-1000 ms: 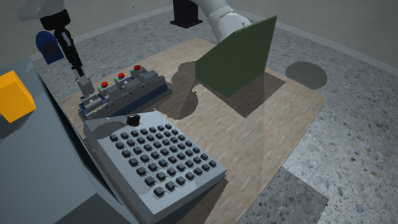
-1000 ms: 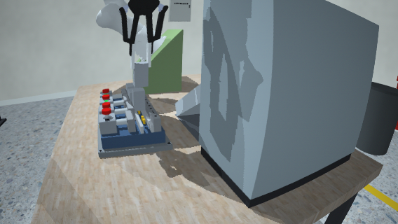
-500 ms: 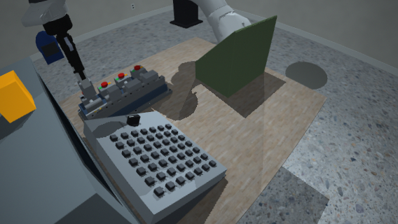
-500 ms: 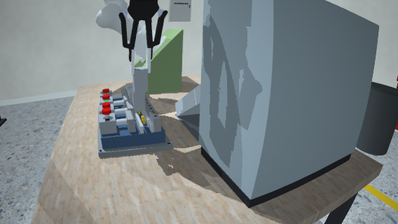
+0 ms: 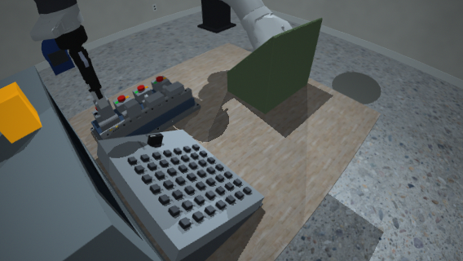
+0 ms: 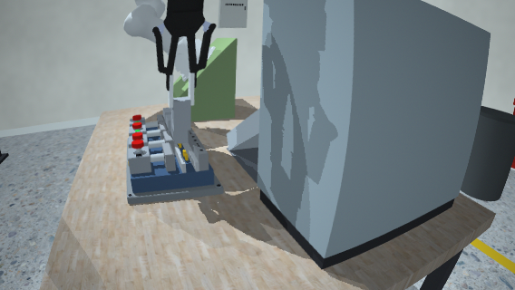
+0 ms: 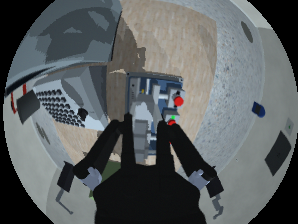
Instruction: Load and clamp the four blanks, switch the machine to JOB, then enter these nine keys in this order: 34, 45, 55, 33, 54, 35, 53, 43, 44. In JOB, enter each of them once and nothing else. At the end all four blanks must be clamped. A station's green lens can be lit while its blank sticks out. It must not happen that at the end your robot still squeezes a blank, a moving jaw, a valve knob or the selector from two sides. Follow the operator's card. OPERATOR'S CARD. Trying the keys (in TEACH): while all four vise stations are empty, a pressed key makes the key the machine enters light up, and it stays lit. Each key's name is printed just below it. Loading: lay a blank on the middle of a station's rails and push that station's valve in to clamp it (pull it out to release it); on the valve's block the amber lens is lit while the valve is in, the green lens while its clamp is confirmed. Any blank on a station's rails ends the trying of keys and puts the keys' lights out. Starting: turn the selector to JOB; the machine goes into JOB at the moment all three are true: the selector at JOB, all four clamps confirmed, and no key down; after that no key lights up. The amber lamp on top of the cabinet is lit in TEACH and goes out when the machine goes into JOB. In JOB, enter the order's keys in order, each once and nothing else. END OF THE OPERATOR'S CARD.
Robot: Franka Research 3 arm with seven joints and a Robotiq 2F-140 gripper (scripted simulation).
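Note:
My gripper (image 5: 99,97) (image 6: 181,92) (image 7: 144,108) is shut on a grey blank (image 5: 104,109) (image 6: 181,119) (image 7: 141,137). It holds the blank by the top, over the end station of the vise fixture (image 5: 181,109) (image 6: 174,183) nearest the cabinet. The blank's lower end is down among that station's grey blocks; I cannot tell whether it rests on the rails. Red valve knobs (image 5: 141,87) (image 6: 137,144) (image 7: 178,100) line the fixture's far side. Three green lenses are lit. The keypad (image 5: 183,183) (image 7: 56,103) with its black selector knob (image 5: 155,139) lies in front of the fixture.
The grey cabinet (image 5: 37,196) (image 6: 363,127) stands close beside the fixture, with the amber lamp (image 5: 14,112) on top. A green slanted panel (image 5: 273,69) (image 6: 218,82) stands behind the fixture. A dark bin (image 6: 494,154) stands beyond the table's edge.

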